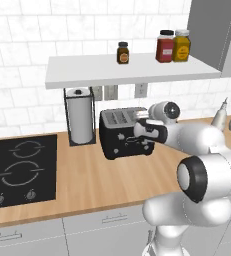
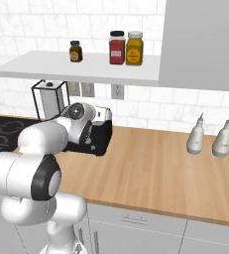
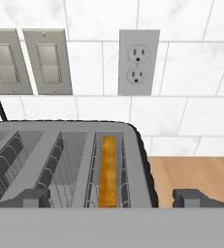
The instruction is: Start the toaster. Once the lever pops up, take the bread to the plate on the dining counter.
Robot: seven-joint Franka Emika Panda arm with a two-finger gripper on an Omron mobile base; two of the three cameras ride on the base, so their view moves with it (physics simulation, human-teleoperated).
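Gripper [image 3: 112, 197] fingertips sit at the bottom of the hand view, spread wide apart with nothing between them; the left tip [image 3: 34, 197] is over the toaster's grey top, the right tip [image 3: 193, 197] is past the toaster's right edge, over the wooden counter [image 3: 191, 172].

Left to right in the hand view: two light switch plates [image 3: 28, 60] on the white tiled wall, then a double outlet [image 3: 138, 62]. Below them, the toaster [image 3: 60, 145] shows its slots from above. Bread [image 3: 107, 169] stands on edge in the rightmost slot, golden-brown, sunk down inside the wire guides.

Left base view, left to right: black cooktop [image 1: 19, 170] set into the counter; paper towel roll [image 1: 80, 120] in a black wire holder, just left of the toaster; the black toaster, partly hidden on its right side by the arm's wrist; two grey bottles [image 1: 227, 116] at the far right, well apart from the toaster. White shelf [image 1: 87, 75] above carries one small brown jar [image 1: 122, 52], then a red jar [image 1: 165, 46] and a yellow jar [image 1: 182, 45] touching each other.
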